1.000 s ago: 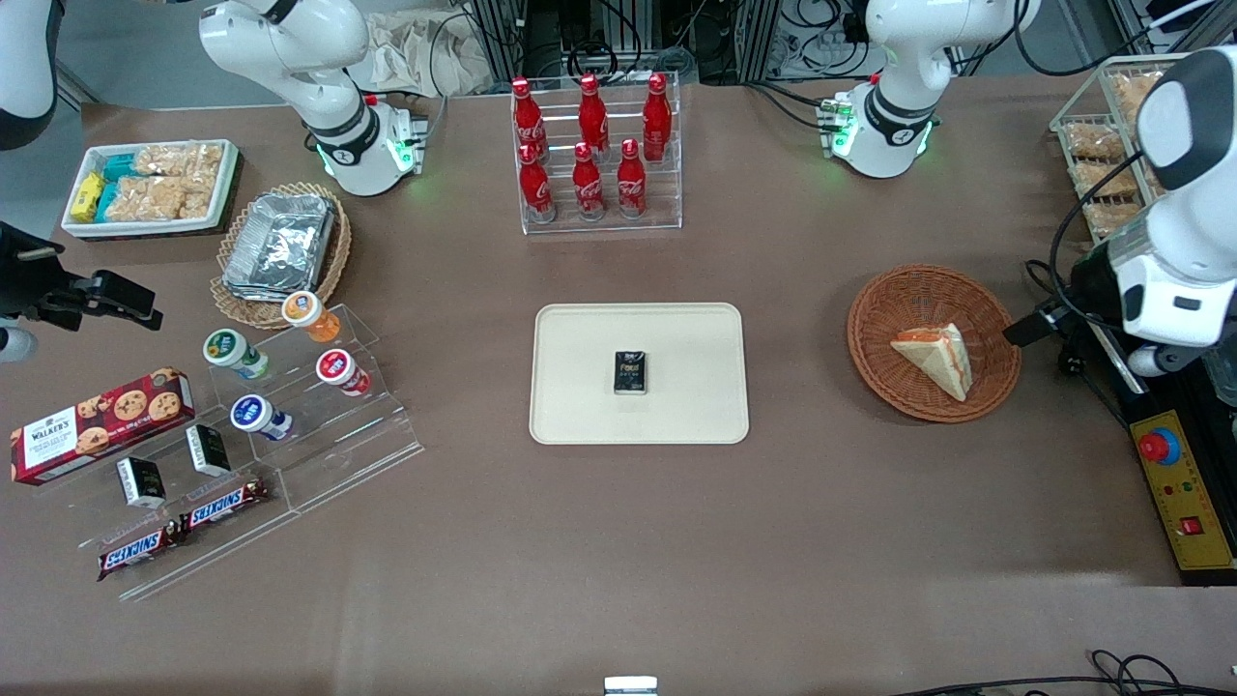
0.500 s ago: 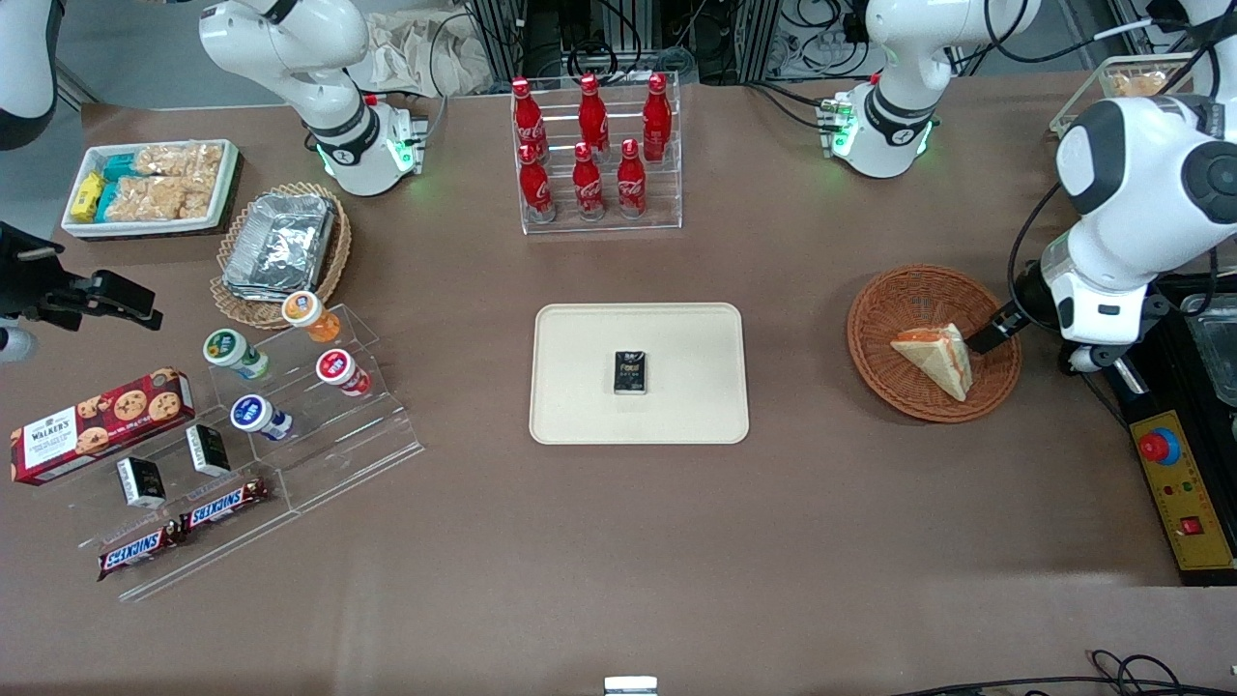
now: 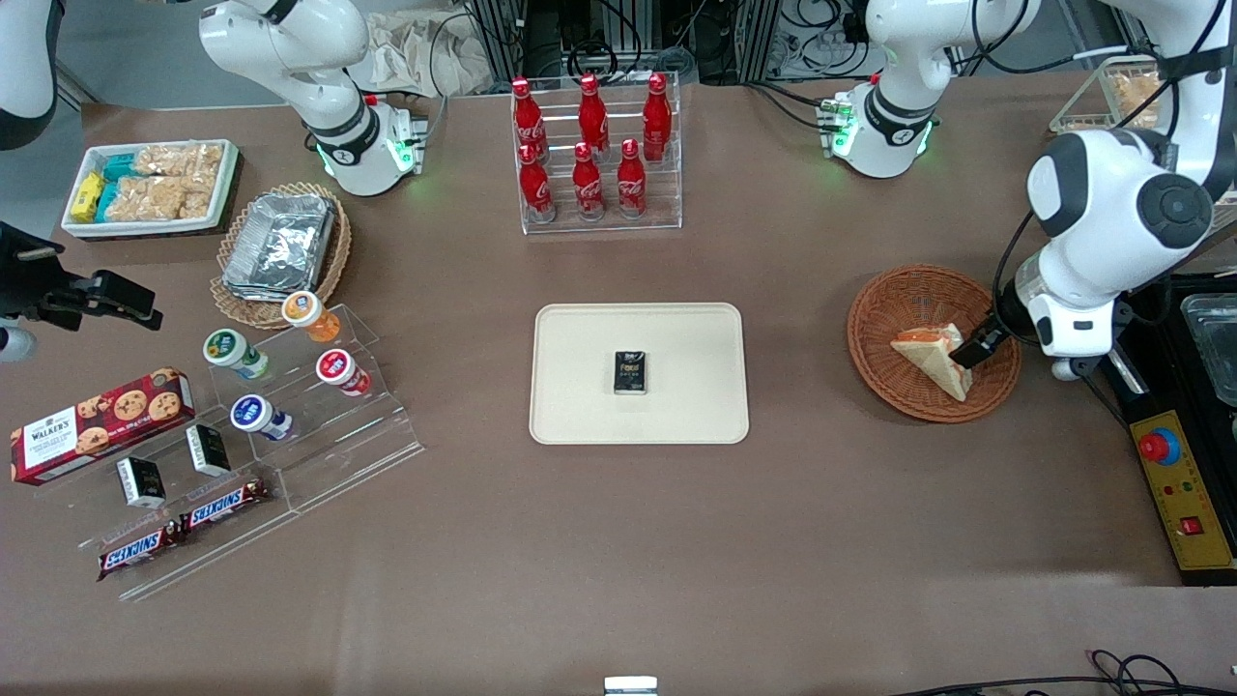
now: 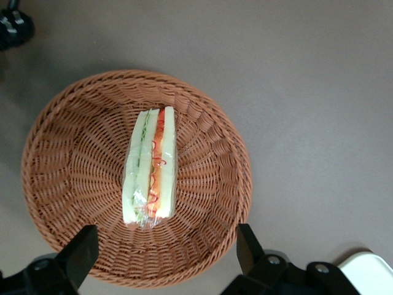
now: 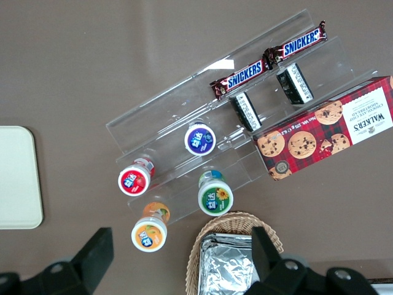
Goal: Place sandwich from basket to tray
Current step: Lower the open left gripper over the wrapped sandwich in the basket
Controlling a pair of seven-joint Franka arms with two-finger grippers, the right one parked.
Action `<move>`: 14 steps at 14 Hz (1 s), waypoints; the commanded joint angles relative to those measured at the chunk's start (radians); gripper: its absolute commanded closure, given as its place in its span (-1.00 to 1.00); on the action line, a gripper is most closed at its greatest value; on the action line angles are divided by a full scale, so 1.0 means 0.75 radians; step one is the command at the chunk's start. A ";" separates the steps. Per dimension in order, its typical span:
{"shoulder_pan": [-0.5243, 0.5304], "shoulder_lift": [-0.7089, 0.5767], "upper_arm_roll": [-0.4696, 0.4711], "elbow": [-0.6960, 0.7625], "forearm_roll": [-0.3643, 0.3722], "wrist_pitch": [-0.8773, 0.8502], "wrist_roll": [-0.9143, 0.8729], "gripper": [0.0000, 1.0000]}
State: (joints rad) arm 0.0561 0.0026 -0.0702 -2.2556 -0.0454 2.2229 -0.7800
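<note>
Six red cola bottles [image 3: 589, 150] stand in a clear rack, far on the worktop [image 3: 618, 541]. Toward the parked arm's end: foil containers [image 3: 280, 242], yoghurt cups [image 3: 280, 362], cookie box [image 3: 97, 425], Snickers bars [image 3: 179, 527]. End effector [image 4: 161, 261] hovers above the basket.

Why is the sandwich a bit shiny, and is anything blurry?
In the left wrist view, the sandwich glints because clear wrap catches the light, and it looks sharp in the basket. The open gripper hovers above the basket, its dark fingers cut off at the picture's edge. In the front view, soft even light leaves only faint shadows.
</note>
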 commanded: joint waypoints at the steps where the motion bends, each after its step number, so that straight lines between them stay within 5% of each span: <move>1: 0.003 0.027 0.001 -0.070 -0.017 0.112 -0.030 -1.00; 12: 0.005 0.129 0.030 -0.285 -0.017 0.437 -0.032 -0.99; 14: 0.003 0.136 0.030 -0.324 -0.015 0.507 -0.030 -0.81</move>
State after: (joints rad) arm 0.0590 0.1046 -0.0461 -2.4532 -0.0572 2.5245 -0.7868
